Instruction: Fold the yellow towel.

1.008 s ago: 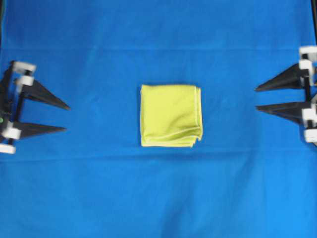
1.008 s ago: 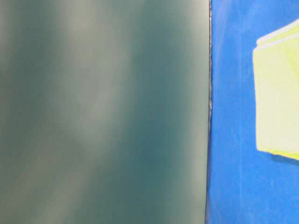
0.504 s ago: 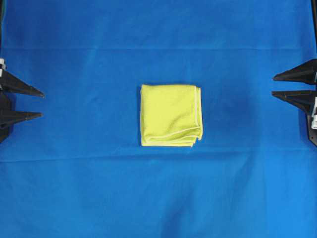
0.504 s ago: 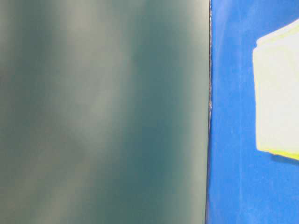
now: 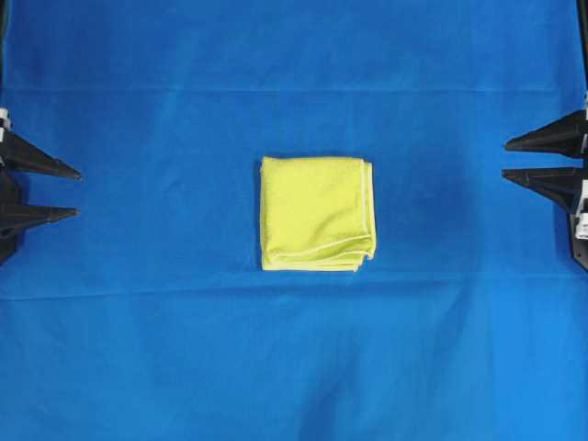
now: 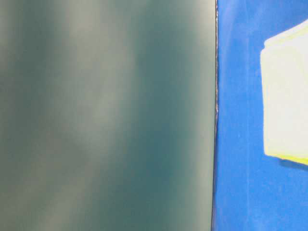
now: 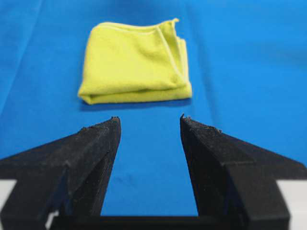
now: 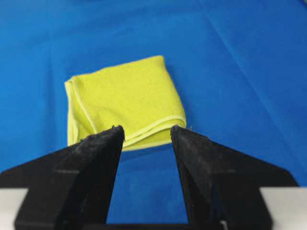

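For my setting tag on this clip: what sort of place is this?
Probably a lab tabletop for robot cloth practice: a large plain blue sheet covers the surface, one folded square yellow-green microfibre towel lies on it, and black pointed pincers, left and right, wait at either edge.

Yellow on blue
Bright yellow-green towel [image 5: 317, 214] with a paler hem; plain blue sheet [image 5: 165, 349]; black gripper fingers [image 7: 91, 158].

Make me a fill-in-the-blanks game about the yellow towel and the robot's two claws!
1. The yellow towel lies on a big ____ sheet.
2. The left gripper and the right gripper are both ____, holding nothing.
3. The towel is already ____ into a small square with layered edges.
4. In the overhead view, the towel sits ____ the two grippers.

Missing words: blue; open; folded; between
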